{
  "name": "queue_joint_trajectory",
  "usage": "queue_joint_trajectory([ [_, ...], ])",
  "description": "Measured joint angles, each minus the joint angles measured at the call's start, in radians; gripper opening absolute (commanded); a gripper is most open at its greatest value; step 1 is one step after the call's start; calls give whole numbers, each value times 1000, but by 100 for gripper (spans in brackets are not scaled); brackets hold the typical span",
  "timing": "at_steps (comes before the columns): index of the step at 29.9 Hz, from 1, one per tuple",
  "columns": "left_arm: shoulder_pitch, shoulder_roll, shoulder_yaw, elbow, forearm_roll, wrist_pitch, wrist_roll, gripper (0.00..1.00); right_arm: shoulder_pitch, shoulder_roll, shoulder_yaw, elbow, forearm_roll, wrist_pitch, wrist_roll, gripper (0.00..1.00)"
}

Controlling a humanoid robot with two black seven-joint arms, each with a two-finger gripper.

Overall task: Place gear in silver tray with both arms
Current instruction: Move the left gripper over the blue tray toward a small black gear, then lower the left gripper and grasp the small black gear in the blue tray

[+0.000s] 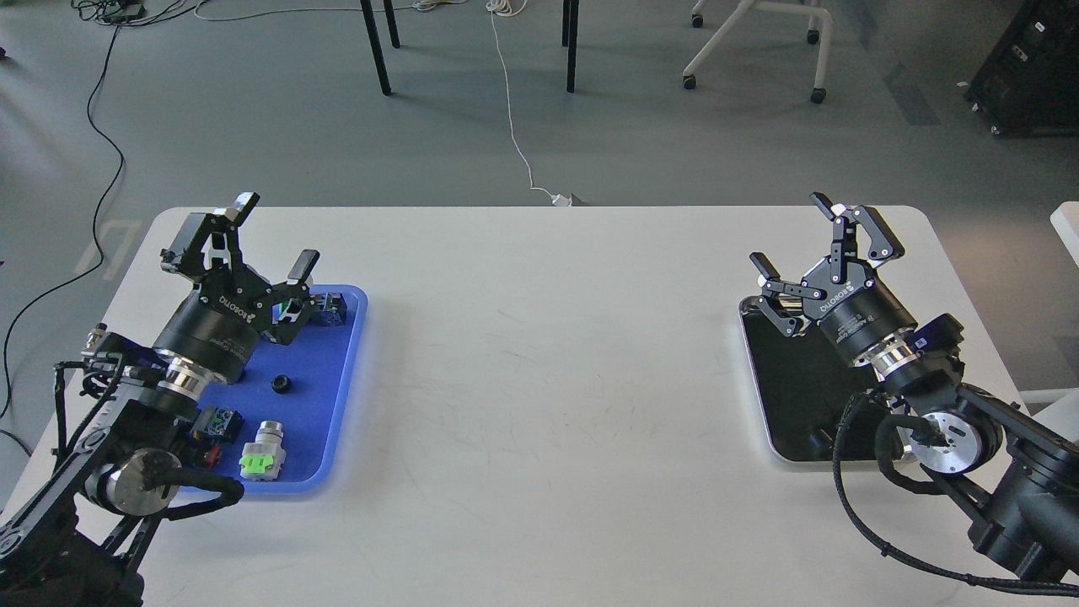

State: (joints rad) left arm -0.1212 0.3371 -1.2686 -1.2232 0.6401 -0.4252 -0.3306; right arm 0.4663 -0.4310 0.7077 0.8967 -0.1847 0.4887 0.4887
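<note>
A small black gear (281, 384) lies on the blue plastic tray (337, 396) at the left of the white table. My left gripper (271, 232) is open and empty, held above the tray's far left part, up and left of the gear. The silver tray (792, 396), shiny with a dark mirror-like inside, sits at the right of the table. My right gripper (790, 233) is open and empty above the tray's far edge. My right arm covers the tray's right side.
On the blue tray also lie a grey part with a green face (263, 451), a black-and-blue block (334, 305) and a small part with green and red dots (217, 424). The white table (539, 354) spreads between the trays. Chair legs and cables lie on the floor beyond.
</note>
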Motion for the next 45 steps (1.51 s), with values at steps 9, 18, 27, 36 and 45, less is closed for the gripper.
queue_joint_trajectory([
  [9, -9, 27, 10, 35, -63, -6, -29, 98, 0, -1, 0, 1, 0, 0, 0, 99],
  [18, -9, 154, 18, -20, 203, -63, -64, 98, 0, -2, -29, 1, -1, 0, 0, 99],
  [27, -68, 366, 57, -72, 774, -64, -156, 98, 2, 0, -38, 1, -1, 0, 0, 99],
  [36, -213, 560, 376, -68, 1272, 20, -158, 96, -3, -5, -39, 4, -1, 0, 0, 99],
  [45, -288, 585, 521, -6, 1537, 68, -159, 89, -10, -15, -38, 13, 0, 0, 0, 99],
])
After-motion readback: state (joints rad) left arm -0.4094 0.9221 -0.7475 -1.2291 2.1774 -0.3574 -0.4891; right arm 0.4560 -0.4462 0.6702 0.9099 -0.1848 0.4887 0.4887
